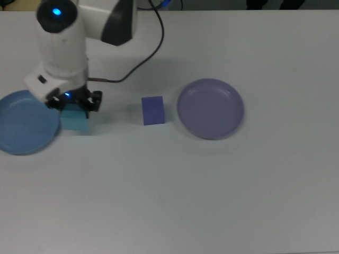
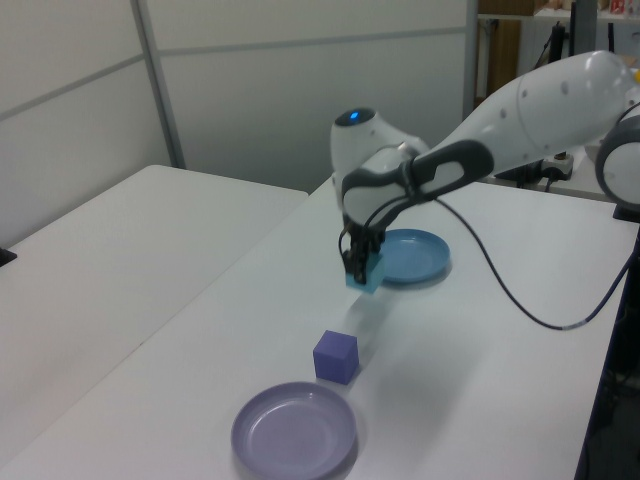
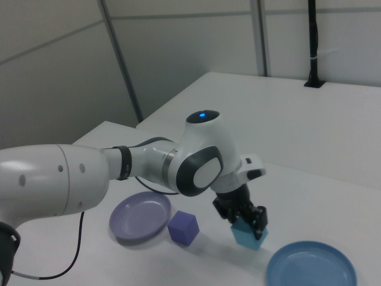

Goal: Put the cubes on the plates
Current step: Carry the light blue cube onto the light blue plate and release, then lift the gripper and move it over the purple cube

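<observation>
My gripper [image 1: 72,106] is shut on the light cyan-blue cube [image 1: 74,121] and holds it lifted off the table, just to the right of the blue plate [image 1: 24,123] in the top view. The left view shows the cyan cube [image 2: 365,274] in the air in front of the blue plate [image 2: 410,257], gripper [image 2: 357,264] on top of it. In the right view the cyan cube [image 3: 250,235] hangs beside the blue plate [image 3: 311,266]. The purple cube [image 1: 153,110] rests on the table left of the lavender plate [image 1: 210,108] in the top view.
A black cable [image 1: 143,58] runs from the arm across the white table [image 1: 212,190]. The arm's white body [image 1: 61,42] stands over the table's upper left in the top view. A second table [image 2: 100,260] lies at the left view's left.
</observation>
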